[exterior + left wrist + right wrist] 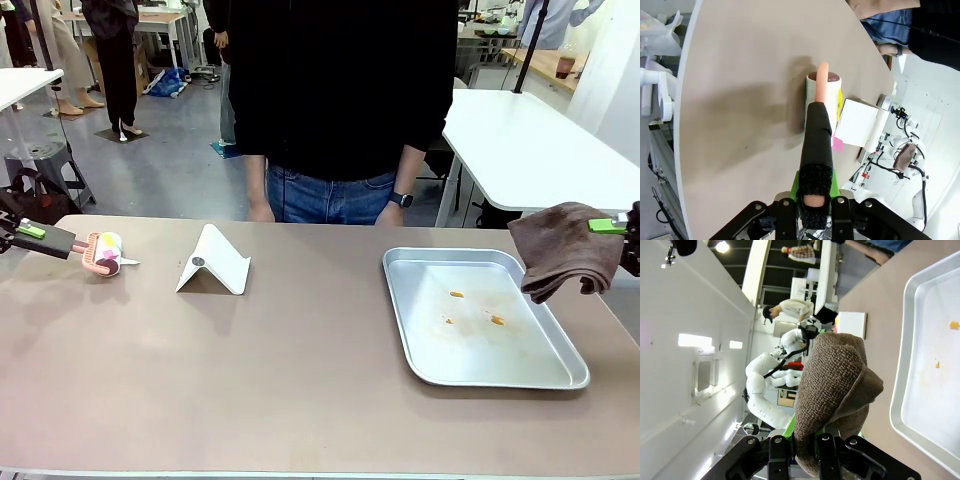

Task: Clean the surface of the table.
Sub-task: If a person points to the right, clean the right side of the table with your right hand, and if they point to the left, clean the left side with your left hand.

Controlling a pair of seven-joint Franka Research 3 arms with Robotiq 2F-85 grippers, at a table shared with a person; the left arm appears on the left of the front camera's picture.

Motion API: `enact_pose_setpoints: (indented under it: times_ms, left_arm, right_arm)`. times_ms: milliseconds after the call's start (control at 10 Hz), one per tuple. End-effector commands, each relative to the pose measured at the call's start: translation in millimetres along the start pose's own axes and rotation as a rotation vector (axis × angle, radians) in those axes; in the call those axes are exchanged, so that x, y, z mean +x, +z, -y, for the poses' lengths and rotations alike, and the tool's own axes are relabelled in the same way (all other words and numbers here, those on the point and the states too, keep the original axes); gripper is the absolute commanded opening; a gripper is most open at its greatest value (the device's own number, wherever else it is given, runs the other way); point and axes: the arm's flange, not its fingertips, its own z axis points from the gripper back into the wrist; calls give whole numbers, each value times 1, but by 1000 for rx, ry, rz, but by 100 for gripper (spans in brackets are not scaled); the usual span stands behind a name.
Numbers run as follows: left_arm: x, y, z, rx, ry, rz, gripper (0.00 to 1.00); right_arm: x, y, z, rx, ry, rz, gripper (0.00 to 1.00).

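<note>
The taupe table [250, 370] spans the front view. At its far left my left gripper [22, 232] is shut on the pink handle of a lint roller [103, 253], whose pink-framed white roll lies low over the tabletop. In the left wrist view my left gripper [815, 200] clamps the lint roller [818, 135] over the table [740, 100]. At the right edge my right gripper [615, 226] is shut on a folded brown cloth [565, 250], which hangs above the tray's far right corner. The cloth [835, 390] hangs from my right gripper [807, 450].
A silver tray [398, 312] with a few orange crumbs [457, 294] lies on the right half. A white folded stand [213, 262] sits left of centre. A person in black stands at the far edge, hands down. White tables stand behind.
</note>
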Motion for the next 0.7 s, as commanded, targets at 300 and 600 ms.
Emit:
enact_pose_setpoints:
  times_ms: [300,600]
  left_arm:
    - [2,-43,19,114,16,3,4]
    - [7,-63,30,128,12,-28,4]
  right_arm:
    - [-2,1,-5,-2,-8,-5,0]
    - [-2,1,-5,-2,-8,-5,0]
